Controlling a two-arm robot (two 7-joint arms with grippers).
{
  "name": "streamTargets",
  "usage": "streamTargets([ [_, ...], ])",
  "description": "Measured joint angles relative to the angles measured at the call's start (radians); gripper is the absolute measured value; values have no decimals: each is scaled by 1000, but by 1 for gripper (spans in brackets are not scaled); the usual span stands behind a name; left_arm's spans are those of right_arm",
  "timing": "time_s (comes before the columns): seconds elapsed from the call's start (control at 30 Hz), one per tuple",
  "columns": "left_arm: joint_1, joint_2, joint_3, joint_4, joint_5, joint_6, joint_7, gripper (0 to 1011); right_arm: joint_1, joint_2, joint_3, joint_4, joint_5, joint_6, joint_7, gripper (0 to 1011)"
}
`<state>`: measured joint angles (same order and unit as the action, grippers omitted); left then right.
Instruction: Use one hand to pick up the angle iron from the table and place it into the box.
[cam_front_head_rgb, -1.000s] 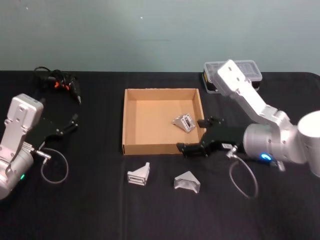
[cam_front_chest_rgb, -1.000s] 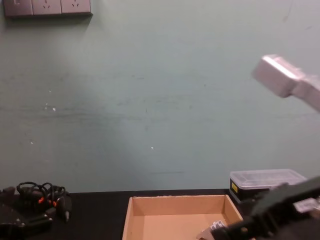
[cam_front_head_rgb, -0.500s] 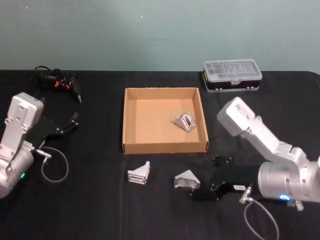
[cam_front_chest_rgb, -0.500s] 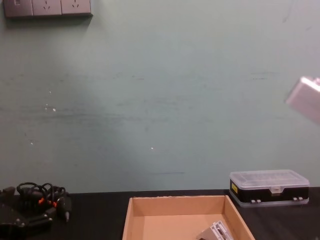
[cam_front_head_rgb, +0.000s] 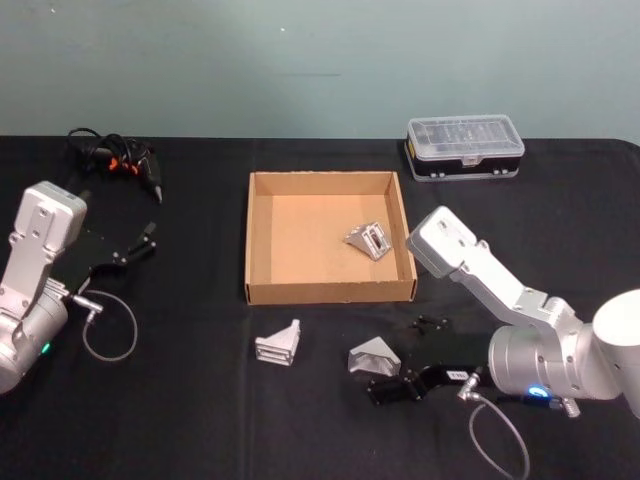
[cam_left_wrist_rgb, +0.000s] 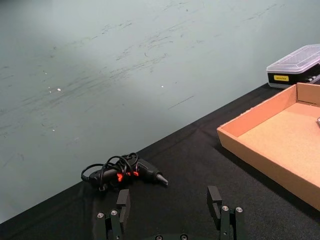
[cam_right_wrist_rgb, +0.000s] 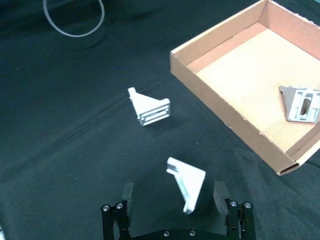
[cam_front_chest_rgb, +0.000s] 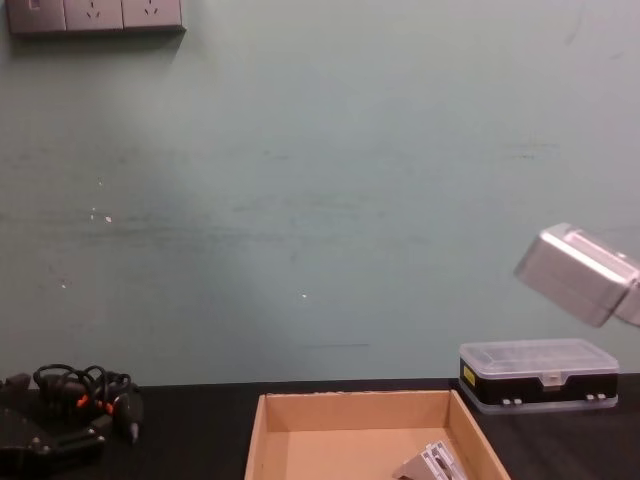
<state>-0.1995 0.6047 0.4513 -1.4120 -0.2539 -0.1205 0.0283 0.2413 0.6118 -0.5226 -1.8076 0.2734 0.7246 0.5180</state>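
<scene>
Angle iron (cam_right_wrist_rgb: 187, 186), pale grey and triangular, lies on black table (cam_right_wrist_rgb: 60, 150).

The head camera looks steeply down on the table (cam_front_head_rgb: 200, 420); the chest camera sits low, facing the wall (cam_front_chest_rgb: 300, 200). Wrist cameras look out past the left gripper (cam_left_wrist_rgb: 169, 192) and right gripper (cam_right_wrist_rgb: 173, 190); all four views share the box (cam_front_head_rgb: 330, 292).

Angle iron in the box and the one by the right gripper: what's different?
The boxed iron lies in the box; the near iron on the table. The boxed iron shows a slotted face; the near iron a plain one. Only the near iron has the open right gripper beside it; left gripper idles far left. Both silvery.
</scene>
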Motion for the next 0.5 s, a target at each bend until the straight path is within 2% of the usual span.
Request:
streamTargets([
  [0.27, 0, 0, 0, 0, 0, 0, 0, 1011, 36, -37, -28, 52, -13, -12, -6, 1004],
  [0.5, 0, 0, 0, 0, 0, 0, 0, 1011, 52, -62, -39, 79, -15, -2, -14, 1004],
])
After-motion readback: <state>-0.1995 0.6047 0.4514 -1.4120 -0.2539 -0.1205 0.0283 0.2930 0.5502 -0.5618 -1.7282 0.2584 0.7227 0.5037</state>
